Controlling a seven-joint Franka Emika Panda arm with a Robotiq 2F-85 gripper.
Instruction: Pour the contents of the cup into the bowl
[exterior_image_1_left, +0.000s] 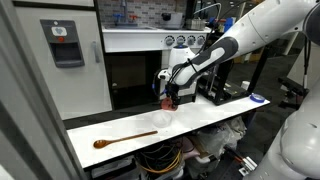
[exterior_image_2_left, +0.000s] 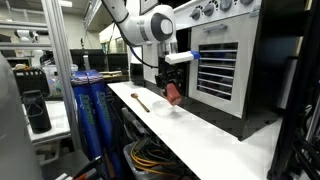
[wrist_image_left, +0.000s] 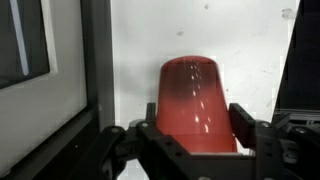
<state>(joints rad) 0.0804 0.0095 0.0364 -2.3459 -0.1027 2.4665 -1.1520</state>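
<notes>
My gripper (wrist_image_left: 193, 125) is shut on the red cup (wrist_image_left: 195, 100), its fingers on both sides of the cup's body. In both exterior views the cup (exterior_image_1_left: 169, 101) (exterior_image_2_left: 176, 94) hangs tilted in the gripper (exterior_image_1_left: 168, 96) a little above the white table. The small white bowl (exterior_image_1_left: 161, 117) sits on the table just below and beside the cup; it also shows in an exterior view (exterior_image_2_left: 163, 108). The bowl is out of the wrist view. The cup's inside is hidden.
A long brown wooden spoon (exterior_image_1_left: 122, 138) lies on the white table (exterior_image_1_left: 200, 120) left of the bowl; it shows as well in an exterior view (exterior_image_2_left: 140, 101). A light grey oven-like cabinet (exterior_image_2_left: 225, 65) stands close behind the table. A blue object (exterior_image_1_left: 258, 99) lies at the table's far end.
</notes>
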